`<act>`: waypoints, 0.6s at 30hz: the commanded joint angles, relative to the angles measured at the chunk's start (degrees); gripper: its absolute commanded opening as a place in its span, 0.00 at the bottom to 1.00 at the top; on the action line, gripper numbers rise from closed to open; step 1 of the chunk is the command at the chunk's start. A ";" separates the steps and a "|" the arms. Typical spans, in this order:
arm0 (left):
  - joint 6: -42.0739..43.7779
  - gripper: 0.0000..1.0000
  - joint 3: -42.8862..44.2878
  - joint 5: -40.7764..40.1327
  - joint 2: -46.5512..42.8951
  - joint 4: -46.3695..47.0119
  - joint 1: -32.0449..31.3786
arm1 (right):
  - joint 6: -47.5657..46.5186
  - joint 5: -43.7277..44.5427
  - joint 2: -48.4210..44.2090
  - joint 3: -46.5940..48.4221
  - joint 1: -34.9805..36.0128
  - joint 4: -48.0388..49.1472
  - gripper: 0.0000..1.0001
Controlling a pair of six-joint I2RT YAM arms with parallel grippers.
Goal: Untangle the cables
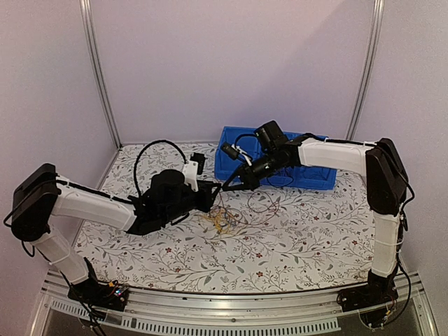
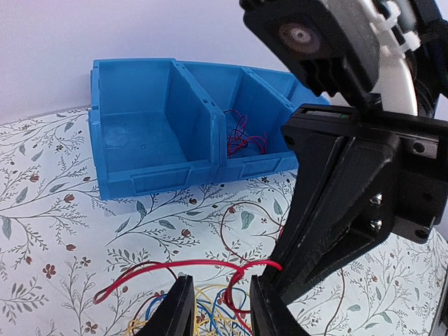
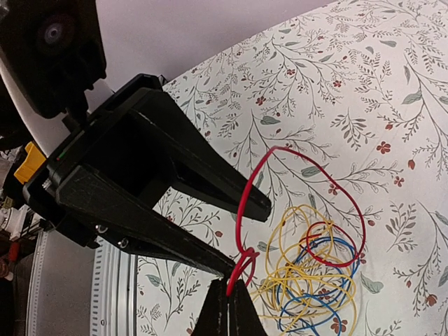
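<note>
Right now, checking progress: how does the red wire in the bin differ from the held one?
The binned wire lies free and alone in the bin; the held wire is pinched by the right gripper and loops down into the tangle. Both are thin and red.

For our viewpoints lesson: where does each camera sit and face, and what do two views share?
Top external: above and behind, looking down on the flowered table; left arm, right arm show.
Left wrist: faces the blue plastic bin past its open left tool.
Right wrist: looks down on tangled yellow and blue wires over its shut right tool.
Both wrist views share the thin red wire.
</note>
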 commanded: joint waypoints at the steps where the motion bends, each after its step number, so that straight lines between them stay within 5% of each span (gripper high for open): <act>1: 0.57 0.26 1.06 0.63 2.16 2.11 0.88 | -0.99 -4.49 -2.61 -0.76 0.51 0.15 0.00; 11: 0.29 0.24 1.98 1.83 6.64 5.97 3.59 | -2.69 -7.21 -4.49 -1.77 0.68 -0.41 0.00; 18: -7.78 0.28 2.00 -6.87 8.78 2.04 9.36 | -6.39 -11.72 -7.50 -0.64 1.12 -5.97 0.00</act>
